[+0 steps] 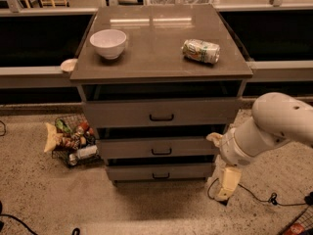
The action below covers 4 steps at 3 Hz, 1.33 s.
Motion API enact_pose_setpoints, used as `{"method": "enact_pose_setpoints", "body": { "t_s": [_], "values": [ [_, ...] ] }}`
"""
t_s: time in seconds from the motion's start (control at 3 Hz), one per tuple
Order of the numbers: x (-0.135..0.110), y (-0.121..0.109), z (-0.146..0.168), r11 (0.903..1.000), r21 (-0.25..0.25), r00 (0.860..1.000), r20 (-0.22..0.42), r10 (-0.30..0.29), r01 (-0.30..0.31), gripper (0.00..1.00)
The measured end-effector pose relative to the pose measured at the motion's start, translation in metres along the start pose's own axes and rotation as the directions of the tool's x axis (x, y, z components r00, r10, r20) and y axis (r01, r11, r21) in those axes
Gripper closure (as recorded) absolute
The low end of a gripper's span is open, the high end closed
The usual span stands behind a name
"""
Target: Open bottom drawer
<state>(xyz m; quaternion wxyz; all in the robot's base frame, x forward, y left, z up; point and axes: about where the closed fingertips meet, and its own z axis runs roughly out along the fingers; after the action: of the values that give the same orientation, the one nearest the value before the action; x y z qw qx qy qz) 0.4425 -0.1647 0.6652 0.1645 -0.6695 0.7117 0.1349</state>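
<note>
Robot test lab, speckled floor (39, 199), lone grey drawer cabinet (161, 112), loose cables (259, 198), wire basket (59, 153) of snack packets, pincer (227, 184) low at cabinet's right side.
</note>
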Motion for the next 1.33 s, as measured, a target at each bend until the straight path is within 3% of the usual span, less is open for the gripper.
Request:
{"method": "enact_pose_setpoints", "body": {
  "t_s": [0.33,0.67,1.0,1.33],
  "values": [
    [0.021,-0.007,0.063,0.9951,-0.039,0.995,-0.041,-0.093,0.091,0.00],
    [0.046,-0.018,0.128,0.9820,-0.104,0.986,-0.029,-0.161,0.157,0.00],
    [0.067,-0.030,0.180,0.9742,-0.137,0.983,0.055,-0.173,0.180,0.00],
    [0.076,-0.030,0.209,0.9700,-0.160,0.981,0.097,-0.169,0.183,0.00]
  ]
}}
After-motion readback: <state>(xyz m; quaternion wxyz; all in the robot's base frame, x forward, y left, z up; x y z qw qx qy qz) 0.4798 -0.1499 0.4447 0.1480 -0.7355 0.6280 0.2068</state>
